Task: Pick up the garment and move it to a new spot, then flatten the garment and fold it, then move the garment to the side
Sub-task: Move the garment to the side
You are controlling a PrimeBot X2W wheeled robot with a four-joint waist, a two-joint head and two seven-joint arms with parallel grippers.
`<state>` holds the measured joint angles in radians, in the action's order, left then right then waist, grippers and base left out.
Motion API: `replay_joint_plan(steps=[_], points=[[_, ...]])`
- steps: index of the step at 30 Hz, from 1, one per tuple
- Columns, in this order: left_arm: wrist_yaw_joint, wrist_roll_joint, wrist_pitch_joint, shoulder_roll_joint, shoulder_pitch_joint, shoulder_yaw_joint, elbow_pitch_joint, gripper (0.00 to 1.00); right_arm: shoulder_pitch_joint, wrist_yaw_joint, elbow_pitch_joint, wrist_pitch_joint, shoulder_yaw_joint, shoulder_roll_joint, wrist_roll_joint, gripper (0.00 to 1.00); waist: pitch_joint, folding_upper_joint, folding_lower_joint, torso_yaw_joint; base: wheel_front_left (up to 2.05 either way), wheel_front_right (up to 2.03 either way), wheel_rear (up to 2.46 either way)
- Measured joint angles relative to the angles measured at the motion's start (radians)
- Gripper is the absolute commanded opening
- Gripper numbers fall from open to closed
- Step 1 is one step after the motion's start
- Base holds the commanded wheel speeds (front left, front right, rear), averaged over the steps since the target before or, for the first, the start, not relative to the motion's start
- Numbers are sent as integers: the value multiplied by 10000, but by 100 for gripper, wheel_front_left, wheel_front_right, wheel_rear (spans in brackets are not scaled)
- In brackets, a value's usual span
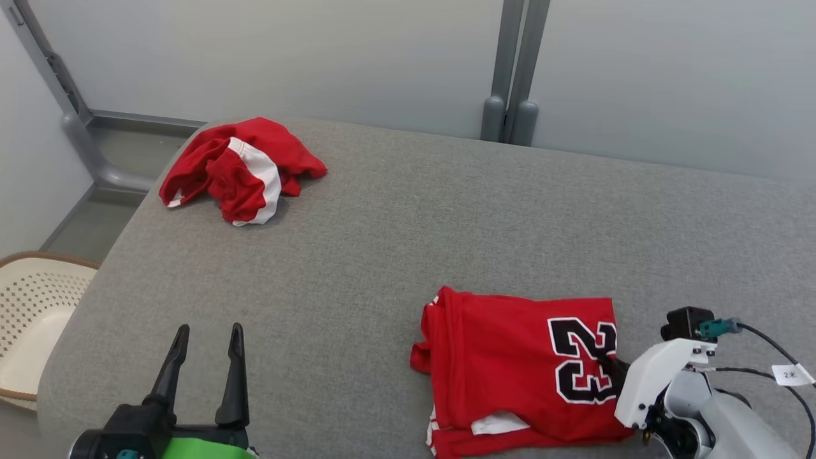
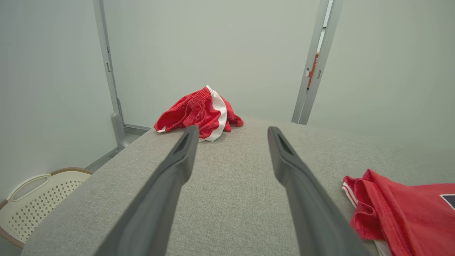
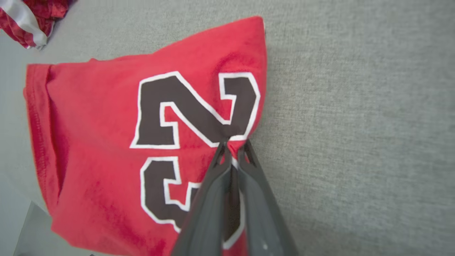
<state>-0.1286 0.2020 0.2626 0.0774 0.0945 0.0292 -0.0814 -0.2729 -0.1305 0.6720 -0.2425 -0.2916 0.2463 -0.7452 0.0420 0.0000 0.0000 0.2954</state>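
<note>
Right pincer (image 3: pixel 234 146) clamped on the edge of the folded red jersey (image 1: pixel 503 357), front right of the worktop (image 1: pixel 382 255); left pincer (image 1: pixel 209 331) wide, empty. Flatten and fold look done; shift to the side judged outstanding.
</note>
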Motion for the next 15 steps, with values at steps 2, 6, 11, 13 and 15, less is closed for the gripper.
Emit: replay_joint_plan(steps=[2, 6, 11, 13, 15], points=[[-2, -54, 2, 0, -61, 119, 40, 100, -141, 0, -157, 107, -81, 115, 2, 0, 2, 0, 0, -153, 0, 0, 0], [-4, -38, 2, -10, -291, 443, 25, 100, -527, 0, -692, 368, -433, 497, 104, 0, -11, 0, 0, -753, 0, 0, 0], [-4, 44, 2, -10, -596, 924, -12, 100, -1089, 0, -1116, 416, -767, 963, 125, 0, -60, 0, 0, -1562, 0, 0, 0], [-4, 79, 2, -12, -769, 1151, -21, 100, -1334, 0, -1220, 420, -857, 1156, 130, 0, -99, 0, 0, -1965, 0, 0, 0], [-4, 142, 2, -6, -948, 1287, -25, 100, -1535, 0, -1300, 489, -905, 1262, 125, 0, -143, 0, 0, -2338, 0, 0, 0]])
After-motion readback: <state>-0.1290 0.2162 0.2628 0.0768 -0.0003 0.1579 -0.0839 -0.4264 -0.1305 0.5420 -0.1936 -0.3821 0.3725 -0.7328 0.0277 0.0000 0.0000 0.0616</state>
